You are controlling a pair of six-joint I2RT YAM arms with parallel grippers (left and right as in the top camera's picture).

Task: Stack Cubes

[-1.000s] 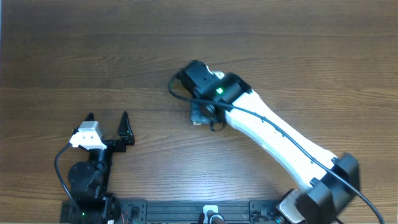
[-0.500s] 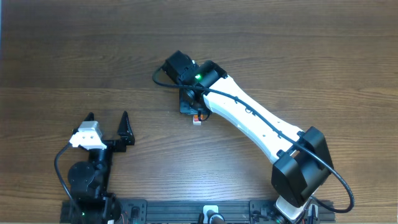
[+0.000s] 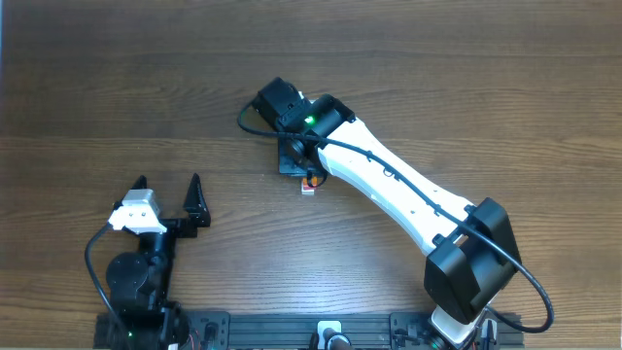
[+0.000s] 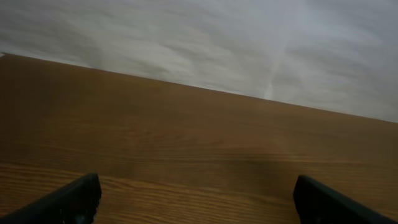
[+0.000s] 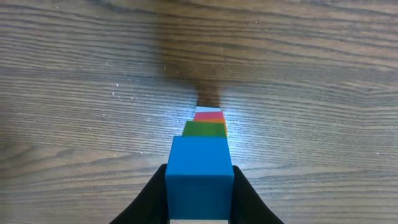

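The right gripper [image 5: 199, 198] holds the blue cube [image 5: 200, 168]. Its two fingers press on two opposite sides of the cube, closed only as far as the cube allows. The blue cube is directly above the stack [image 5: 208, 122] and covers most of it in the right wrist view. I cannot tell if the blue cube already touches the stack or is a little over it.

The stack stands on the table [image 3: 486, 78] and has four cubes. The green cube [image 5: 205, 129] is on top, below it is the orange cube, then the red cube [image 5: 209, 116], and the white cube [image 5: 208, 110] is at the bottom. Their edges appear just behind the blue cube.

The left gripper [image 3: 167, 183] is well apart from the stack, close to the left arm's own base. Its fingers are spread wide and there is nothing between them.
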